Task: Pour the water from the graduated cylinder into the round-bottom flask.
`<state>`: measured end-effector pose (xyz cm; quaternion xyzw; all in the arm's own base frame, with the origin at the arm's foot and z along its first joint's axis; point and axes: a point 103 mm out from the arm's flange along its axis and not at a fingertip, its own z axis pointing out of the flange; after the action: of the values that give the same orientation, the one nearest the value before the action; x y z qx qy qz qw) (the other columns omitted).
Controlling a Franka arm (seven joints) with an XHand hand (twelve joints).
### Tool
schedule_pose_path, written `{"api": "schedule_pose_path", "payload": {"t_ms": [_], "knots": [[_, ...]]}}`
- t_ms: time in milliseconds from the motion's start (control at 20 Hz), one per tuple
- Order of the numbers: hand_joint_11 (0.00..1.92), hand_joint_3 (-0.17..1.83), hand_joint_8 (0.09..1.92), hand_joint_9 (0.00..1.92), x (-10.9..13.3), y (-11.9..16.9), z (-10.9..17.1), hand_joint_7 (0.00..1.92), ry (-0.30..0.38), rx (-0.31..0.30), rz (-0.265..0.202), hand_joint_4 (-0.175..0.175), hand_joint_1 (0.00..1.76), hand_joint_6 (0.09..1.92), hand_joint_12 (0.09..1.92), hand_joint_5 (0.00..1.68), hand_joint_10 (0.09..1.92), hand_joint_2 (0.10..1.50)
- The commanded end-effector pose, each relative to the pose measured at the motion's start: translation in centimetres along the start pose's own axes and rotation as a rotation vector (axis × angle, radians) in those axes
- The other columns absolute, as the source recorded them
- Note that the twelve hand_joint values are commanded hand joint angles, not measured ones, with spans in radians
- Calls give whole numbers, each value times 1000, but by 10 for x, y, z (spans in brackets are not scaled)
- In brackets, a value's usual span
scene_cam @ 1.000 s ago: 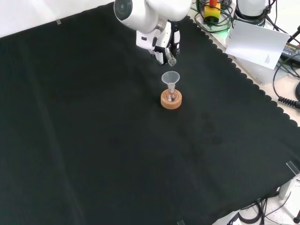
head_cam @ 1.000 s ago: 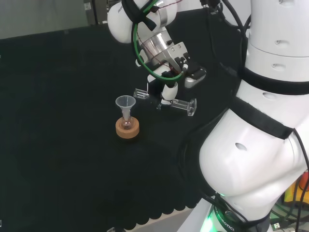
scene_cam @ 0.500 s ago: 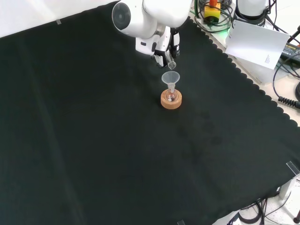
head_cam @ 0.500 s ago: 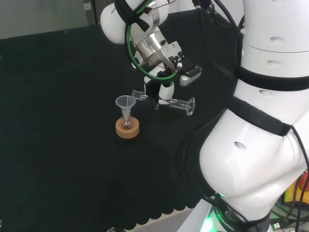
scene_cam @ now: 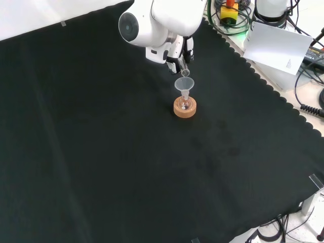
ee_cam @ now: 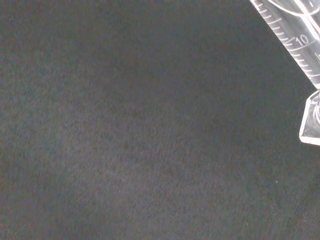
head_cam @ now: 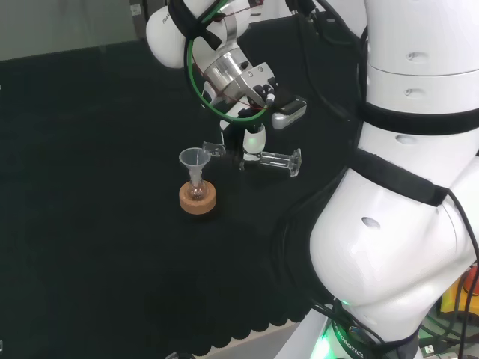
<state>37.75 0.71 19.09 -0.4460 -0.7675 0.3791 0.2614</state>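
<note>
**Q:** Reading the head view left to right, why a funnel [head_cam: 194,158] in the round-bottom flask [head_cam: 197,191] on its cork ring [head_cam: 198,200]?

**A:** Probably to widen that narrow neck. Just right of it, the hand [head_cam: 254,139] has fingers curled round the graduated cylinder [head_cam: 258,156], lying nearly level, mouth at the funnel's rim, so water should run straight in.

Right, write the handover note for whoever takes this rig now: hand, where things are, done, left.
Hand: shut on the graduated cylinder, held about level above the cloth.
Cylinder mouth sits at the rim of the funnel, to its right in the head view.
Funnel stands in the round-bottom flask on its cork ring.
Done: cylinder picked up, tipped, brought to the funnel.
Left: the pour; no water visibly running.
</note>
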Motion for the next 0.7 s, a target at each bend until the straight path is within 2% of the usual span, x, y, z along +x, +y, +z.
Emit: {"api": "schedule_pose_path", "payload": {"t_ms": [50, 700], "knots": [[1193, 0, 1014, 1396, 3, -3, -7, 994, -18, 41, 11, -175, 1258, 1030, 780, 960, 137, 1119], [1193, 0, 1012, 1404, 8, -9, -18, 996, -45, 102, 59, -175, 1258, 1028, 778, 961, 133, 1118]]}}
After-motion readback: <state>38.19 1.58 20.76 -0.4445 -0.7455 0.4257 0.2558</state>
